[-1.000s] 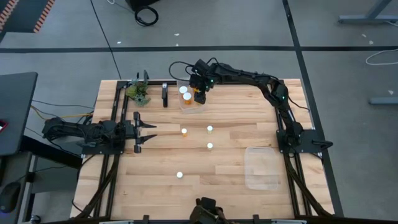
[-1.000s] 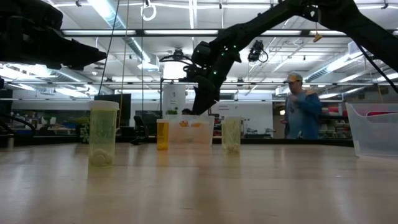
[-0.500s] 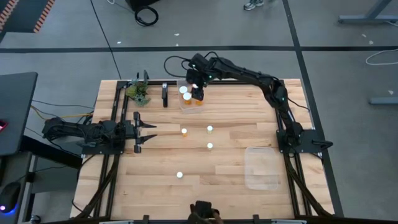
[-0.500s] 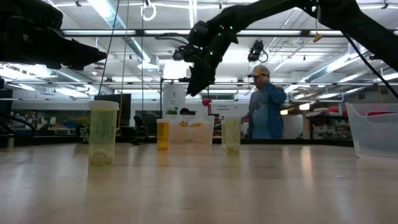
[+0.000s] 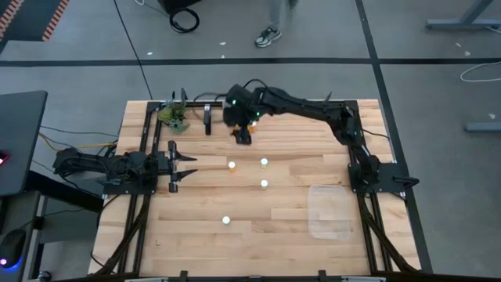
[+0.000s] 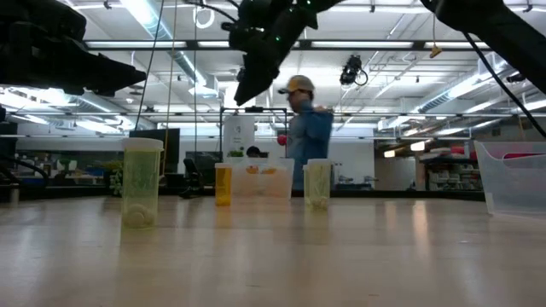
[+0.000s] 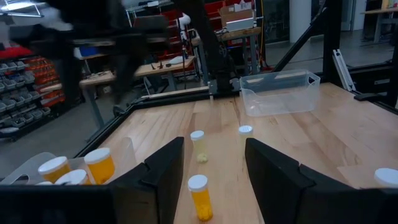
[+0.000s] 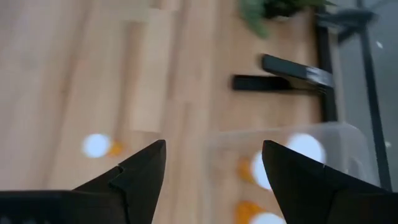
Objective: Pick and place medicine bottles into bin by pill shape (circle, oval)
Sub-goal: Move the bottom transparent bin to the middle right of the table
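Observation:
Several amber medicine bottles with white caps stand upright on the table [image 5: 232,165] [image 5: 264,163] [image 5: 264,183] [image 5: 225,220]. More bottles lie in a small clear bin [image 8: 292,162] at the far side; in the high view my right arm covers most of it. My right gripper [image 5: 241,129] is open and empty, high above that bin's left edge, fingers pointing down; it shows near the top of the low view [image 6: 256,51]. My left gripper [image 5: 184,166] waits open and empty at the table's left, level, facing the standing bottles [image 7: 198,198].
A larger clear bin [image 5: 329,210] stands at the near right. A small green plant [image 5: 174,117] and a black bar [image 5: 207,119] stand at the far left, beside the small bin. A person [image 6: 307,136] walks in the room behind the table.
My right gripper has risen from just over the small bin and drifted toward the table's left edge, staying open. The bottles on the table have not moved. The person behind the table has walked across the room.

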{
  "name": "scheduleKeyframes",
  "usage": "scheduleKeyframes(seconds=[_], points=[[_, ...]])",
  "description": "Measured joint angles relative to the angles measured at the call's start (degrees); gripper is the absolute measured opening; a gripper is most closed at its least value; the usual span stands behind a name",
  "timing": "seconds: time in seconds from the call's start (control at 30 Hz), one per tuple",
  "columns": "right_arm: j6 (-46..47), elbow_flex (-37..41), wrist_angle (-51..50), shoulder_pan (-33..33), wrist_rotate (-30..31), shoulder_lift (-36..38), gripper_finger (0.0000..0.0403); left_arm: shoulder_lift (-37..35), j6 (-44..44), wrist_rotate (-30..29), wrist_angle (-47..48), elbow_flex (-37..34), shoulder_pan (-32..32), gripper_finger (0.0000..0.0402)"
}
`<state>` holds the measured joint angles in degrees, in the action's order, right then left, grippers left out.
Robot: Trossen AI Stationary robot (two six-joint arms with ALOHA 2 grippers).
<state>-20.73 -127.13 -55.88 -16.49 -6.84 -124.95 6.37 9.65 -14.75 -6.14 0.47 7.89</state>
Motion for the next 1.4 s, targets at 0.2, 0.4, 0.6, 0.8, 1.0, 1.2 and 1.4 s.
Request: scheduleKeyframes(seconds=[0.2, 0.4, 0.6, 0.8, 1.0, 1.2, 1.4], points=[[-0.43, 0.00, -0.71, 5.76, -0.31, 0.00, 0.0273, 0.00, 0.00, -0.01, -0.02, 0.00, 0.01, 0.0177], [2.50, 0.00, -4.14, 9.59, 0.36, 0.00, 0.0273, 0.00, -0.02, -0.01, -0.02, 0.00, 0.01, 0.0181], [7.33, 0.00, -13.65, 11.83, 0.92, 0.00, 0.0273, 0.00, 0.00, 0.00, -0.01, -0.01, 0.00, 0.0177], [12.29, 0.00, -19.66, 14.35, 0.90, -0.02, 0.0273, 0.00, -0.02, 0.01, -0.02, 0.00, -0.01, 0.0181], [14.93, 0.00, -22.23, 16.86, 3.69, -0.04, 0.0273, 0.00, 0.00, 0.00, -0.01, 0.00, 0.00, 0.0183], [17.73, 0.00, -25.25, 18.17, 4.49, -0.07, 0.0273, 0.00, 0.00, -0.01, -0.01, 0.00, -0.01, 0.0178], [19.90, 0.00, -26.90, 19.76, 4.49, -0.07, 0.0273, 0.00, -0.01, 0.00, 0.00, -0.01, 0.00, 0.0179]])
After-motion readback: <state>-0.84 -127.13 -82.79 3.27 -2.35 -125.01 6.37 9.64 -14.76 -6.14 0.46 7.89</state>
